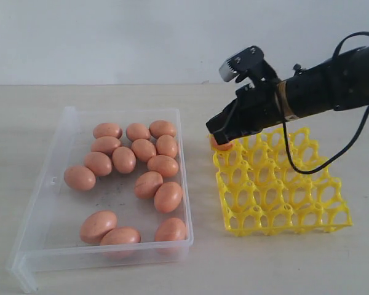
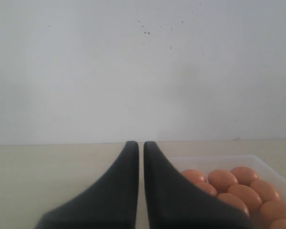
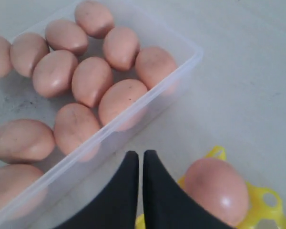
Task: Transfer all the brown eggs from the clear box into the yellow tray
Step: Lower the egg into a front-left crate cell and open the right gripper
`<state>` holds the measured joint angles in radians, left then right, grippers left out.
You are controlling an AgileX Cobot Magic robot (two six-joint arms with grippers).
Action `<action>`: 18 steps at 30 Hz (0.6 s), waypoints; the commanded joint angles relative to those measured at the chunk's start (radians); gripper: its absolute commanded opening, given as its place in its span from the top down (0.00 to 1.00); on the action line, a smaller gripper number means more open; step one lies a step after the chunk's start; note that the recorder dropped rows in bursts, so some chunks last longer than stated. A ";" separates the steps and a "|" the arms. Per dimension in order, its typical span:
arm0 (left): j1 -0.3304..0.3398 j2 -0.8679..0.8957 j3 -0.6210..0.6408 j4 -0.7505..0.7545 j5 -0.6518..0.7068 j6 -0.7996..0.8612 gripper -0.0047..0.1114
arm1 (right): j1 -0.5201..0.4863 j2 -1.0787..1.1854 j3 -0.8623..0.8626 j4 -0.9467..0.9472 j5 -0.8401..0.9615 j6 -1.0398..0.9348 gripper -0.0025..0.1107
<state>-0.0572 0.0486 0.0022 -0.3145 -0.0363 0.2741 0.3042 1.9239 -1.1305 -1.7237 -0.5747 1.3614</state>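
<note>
Several brown eggs [image 1: 143, 149] lie in the clear box [image 1: 49, 184] on the left. One brown egg [image 1: 221, 145] rests in the far left corner cup of the yellow tray [image 1: 283, 203]; the other cups are bare. My right gripper [image 1: 218, 136] hovers over that corner, shut and holding nothing. In the right wrist view its fingertips [image 3: 140, 155] stand just beside the egg [image 3: 217, 188] in the tray [image 3: 264, 210], with the box rim [image 3: 148, 102] beyond. My left gripper [image 2: 141, 144] is shut and empty, held well above the table and away from the box [image 2: 271, 169].
The box and tray stand side by side on a pale wooden table [image 1: 283, 264] with a narrow gap between them. A white wall [image 1: 111, 37] rises behind. A black cable [image 1: 332, 157] hangs from the right arm over the tray.
</note>
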 commanded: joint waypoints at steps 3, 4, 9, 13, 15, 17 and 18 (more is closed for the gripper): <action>-0.003 0.004 -0.002 -0.005 -0.016 0.005 0.93 | 0.101 0.078 -0.024 0.011 0.245 -0.028 0.98; -0.003 0.004 -0.002 -0.005 -0.016 0.005 0.93 | 0.101 0.088 -0.036 0.014 0.243 -0.025 0.98; -0.003 0.004 -0.002 -0.005 -0.016 0.005 0.93 | 0.101 0.100 -0.086 0.018 0.353 0.040 0.98; -0.003 0.004 -0.002 -0.005 -0.016 0.005 0.93 | 0.101 0.100 -0.091 0.018 0.352 0.047 0.98; -0.003 0.004 -0.002 -0.005 -0.016 0.005 0.93 | 0.101 0.100 -0.091 0.014 0.308 0.035 0.98; -0.003 0.004 -0.002 -0.005 -0.016 0.005 0.93 | 0.103 0.098 -0.091 0.014 0.318 0.035 0.98; -0.003 0.004 -0.002 -0.005 -0.016 0.005 0.93 | 0.103 0.098 -0.091 0.014 0.326 0.035 0.98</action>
<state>-0.0572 0.0486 0.0022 -0.3145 -0.0363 0.2741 0.4083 2.0255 -1.2141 -1.7112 -0.2527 1.3993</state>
